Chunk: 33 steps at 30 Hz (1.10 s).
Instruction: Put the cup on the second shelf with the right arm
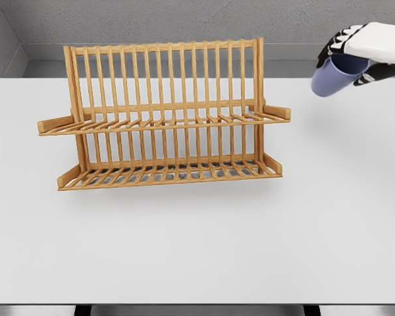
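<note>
The right hand (363, 54) (raised at upper right) grips the tilted blue cup (332, 78) beside the wooden rack (164, 118).

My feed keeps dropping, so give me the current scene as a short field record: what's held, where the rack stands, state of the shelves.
held object: blue cup, tilted, lifted above the table
holder: right robot hand, fingers wrapped around the cup, at upper right
left robot hand: not in view
rack: wooden two-tier dish rack, upright on the white table, left of the cup
upper shelf: nothing on it
lower shelf: nothing on it
cup versus rack: apart, not touching
task status: cup not yet on a shelf
</note>
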Each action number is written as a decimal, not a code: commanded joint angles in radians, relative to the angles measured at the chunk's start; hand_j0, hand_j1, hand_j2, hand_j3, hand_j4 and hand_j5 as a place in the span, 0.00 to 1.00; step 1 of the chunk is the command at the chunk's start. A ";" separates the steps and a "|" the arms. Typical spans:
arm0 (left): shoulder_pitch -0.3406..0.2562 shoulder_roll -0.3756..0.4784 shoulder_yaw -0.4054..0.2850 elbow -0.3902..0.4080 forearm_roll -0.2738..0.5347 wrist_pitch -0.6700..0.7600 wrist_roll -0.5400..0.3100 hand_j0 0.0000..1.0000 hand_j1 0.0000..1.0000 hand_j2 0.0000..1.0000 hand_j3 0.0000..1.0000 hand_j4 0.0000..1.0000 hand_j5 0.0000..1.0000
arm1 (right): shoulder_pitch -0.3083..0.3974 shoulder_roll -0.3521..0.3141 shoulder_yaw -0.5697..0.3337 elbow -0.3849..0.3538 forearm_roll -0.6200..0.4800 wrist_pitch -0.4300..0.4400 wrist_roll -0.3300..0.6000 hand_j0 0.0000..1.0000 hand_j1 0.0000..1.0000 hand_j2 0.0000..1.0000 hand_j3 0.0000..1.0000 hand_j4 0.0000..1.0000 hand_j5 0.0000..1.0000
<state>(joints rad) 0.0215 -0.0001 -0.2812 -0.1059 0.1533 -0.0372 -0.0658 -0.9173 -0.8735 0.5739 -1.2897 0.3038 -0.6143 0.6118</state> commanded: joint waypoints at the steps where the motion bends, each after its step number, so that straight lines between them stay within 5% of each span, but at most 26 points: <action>1: 0.000 0.000 0.000 0.000 0.000 0.000 0.000 1.00 1.00 1.00 1.00 1.00 1.00 | 0.000 -0.013 -0.006 -0.054 -0.006 0.003 -0.001 0.66 0.66 0.66 0.66 0.66 0.66; 13: 0.000 0.000 0.000 0.000 0.000 0.000 0.000 1.00 1.00 1.00 1.00 1.00 1.00 | 0.005 -0.012 0.000 -0.246 -0.006 0.003 -0.001 0.66 0.66 0.66 0.66 0.66 0.66; 33: 0.000 0.000 0.000 0.000 0.000 0.000 0.000 1.00 1.00 1.00 1.00 1.00 1.00 | 0.020 0.002 0.009 -0.410 -0.006 0.003 -0.001 0.66 0.66 0.66 0.66 0.66 0.66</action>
<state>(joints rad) 0.0215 -0.0001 -0.2814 -0.1058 0.1533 -0.0373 -0.0658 -0.8974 -0.8713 0.5821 -1.6818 0.3017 -0.6139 0.6116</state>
